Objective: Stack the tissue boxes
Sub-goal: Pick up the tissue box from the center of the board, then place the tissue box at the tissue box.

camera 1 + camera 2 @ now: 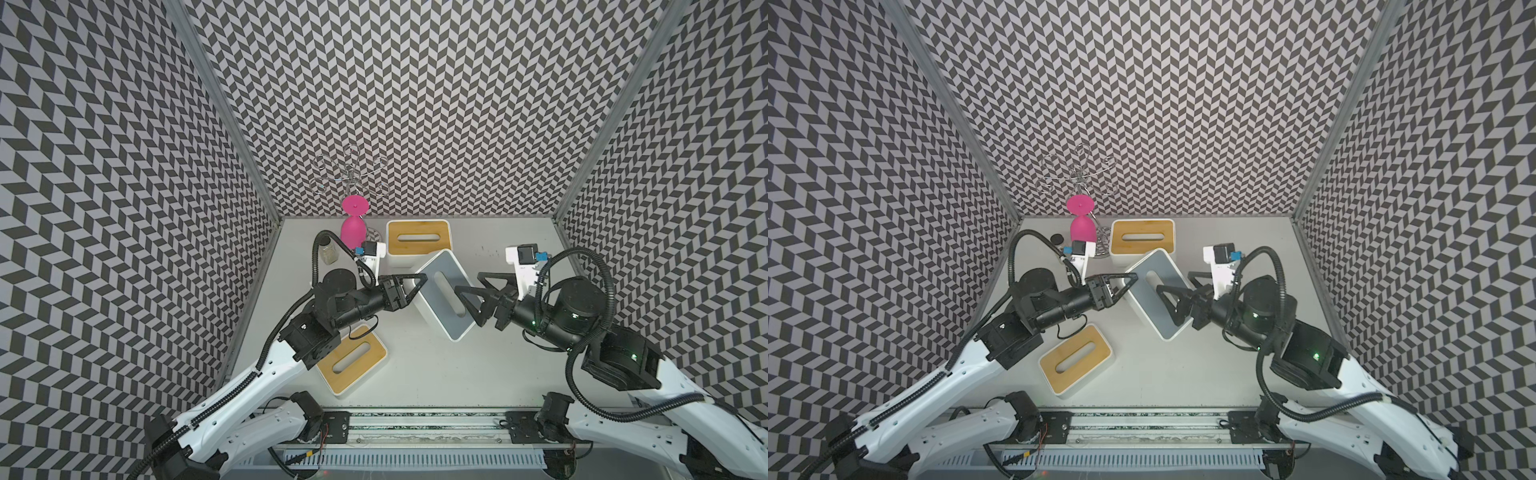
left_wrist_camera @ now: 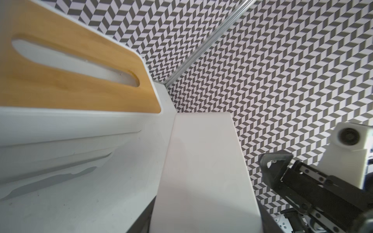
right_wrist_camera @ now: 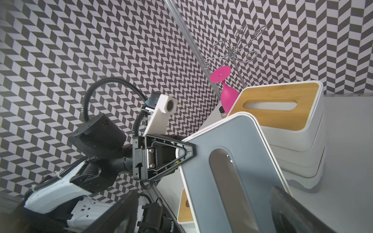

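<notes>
Grey-lidded tissue box (image 1: 451,266): showing no readable text or brand.
Bamboo-lidded tissue boxes (image 1: 417,248): showing no legible label or number.

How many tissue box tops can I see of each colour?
Tan bamboo tops: 2 (back one, front one)
Grey tops: 1
Total: 3 tops showing. The stacked boxes under the back one hide their tops.
</notes>
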{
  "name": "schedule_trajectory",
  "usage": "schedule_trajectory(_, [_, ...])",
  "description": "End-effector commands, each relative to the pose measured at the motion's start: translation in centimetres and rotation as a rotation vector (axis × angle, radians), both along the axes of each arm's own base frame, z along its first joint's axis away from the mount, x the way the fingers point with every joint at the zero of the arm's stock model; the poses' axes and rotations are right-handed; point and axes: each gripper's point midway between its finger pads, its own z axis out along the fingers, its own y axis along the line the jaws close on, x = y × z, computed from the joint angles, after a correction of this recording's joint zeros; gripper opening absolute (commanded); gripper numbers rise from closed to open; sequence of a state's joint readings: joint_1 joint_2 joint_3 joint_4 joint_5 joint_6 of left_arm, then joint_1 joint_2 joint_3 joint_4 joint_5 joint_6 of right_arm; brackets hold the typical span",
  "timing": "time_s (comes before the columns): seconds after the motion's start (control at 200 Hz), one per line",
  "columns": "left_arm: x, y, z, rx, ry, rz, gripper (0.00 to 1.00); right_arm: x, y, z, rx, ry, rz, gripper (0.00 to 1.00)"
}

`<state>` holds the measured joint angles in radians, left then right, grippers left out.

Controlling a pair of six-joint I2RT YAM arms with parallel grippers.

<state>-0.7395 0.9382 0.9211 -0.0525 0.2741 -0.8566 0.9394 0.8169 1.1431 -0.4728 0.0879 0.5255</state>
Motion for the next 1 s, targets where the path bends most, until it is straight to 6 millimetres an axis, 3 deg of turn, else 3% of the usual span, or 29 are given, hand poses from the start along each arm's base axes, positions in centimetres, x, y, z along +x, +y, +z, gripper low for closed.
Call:
schedule_trajectory(0.0, [-0.8,1.8,7.6,-0.16,-0.132,0.033,0.5,0.6,-1.3,2.1,0.054,0.011,-0.067,0.99])
schedule_trajectory(0.175, [-0.1,3.9,11.3,-0.266,-0.162,0.127,0.48,1.4,-2.3,4.7,0.098,-0.008,-0.131,0.99])
schedule_trajectory(0.416, [2.3,6.3,14.0,-0.399,-0.157,0.269,0.46,2.6,-3.3,7.8,0.148,-0.049,-0.208,0.99])
schedule_trajectory(0.636, [5.1,7.1,13.4,-0.474,-0.091,0.36,0.46,5.5,-3.0,8.5,0.144,-0.045,-0.23,0.99])
schedule_trajectory(0.731, [6.2,7.5,12.7,-0.518,-0.061,0.379,0.46,7.8,-3.3,7.9,0.157,0.003,-0.206,0.99])
schedule_trajectory(0.831, [6.9,7.6,12.5,-0.549,-0.054,0.391,0.46,8.9,-3.1,7.6,0.184,0.009,-0.182,0.99])
schedule_trajectory(0.996, [8.7,7.6,10.4,-0.579,0.001,0.43,0.45,11.1,-2.5,6.3,0.215,0.051,-0.149,0.99])
